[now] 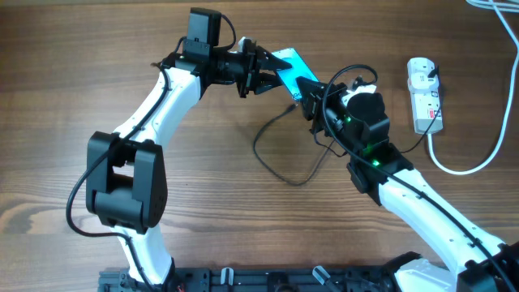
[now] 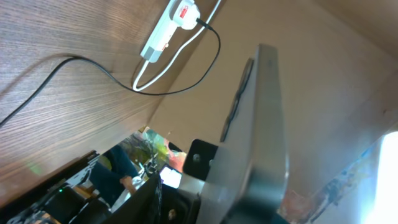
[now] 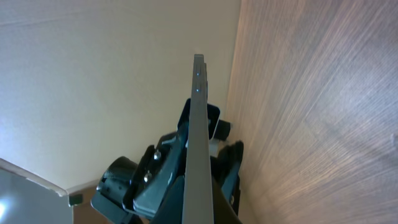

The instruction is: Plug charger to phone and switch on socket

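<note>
The phone (image 1: pixel 285 63), teal screen up, is held tilted above the table between both arms. My left gripper (image 1: pixel 268 73) is closing on its left end. My right gripper (image 1: pixel 308 91) is shut on its right end. In the left wrist view the phone (image 2: pixel 261 124) shows edge-on as a grey slab, and likewise in the right wrist view (image 3: pixel 198 124). The charger cable (image 1: pixel 268 158) loops on the table; its free end rises to just below the phone, next to my right gripper. The tip itself is hidden. The white socket (image 1: pixel 423 93) lies at the right, and its red switch shows in the left wrist view (image 2: pixel 182 11).
The socket's thick white lead (image 1: pixel 478 162) curves along the right table edge. The black cable (image 2: pixel 62 62) runs across the wood towards the socket. My left gripper's body (image 3: pixel 149 174) sits behind the phone in the right wrist view.
</note>
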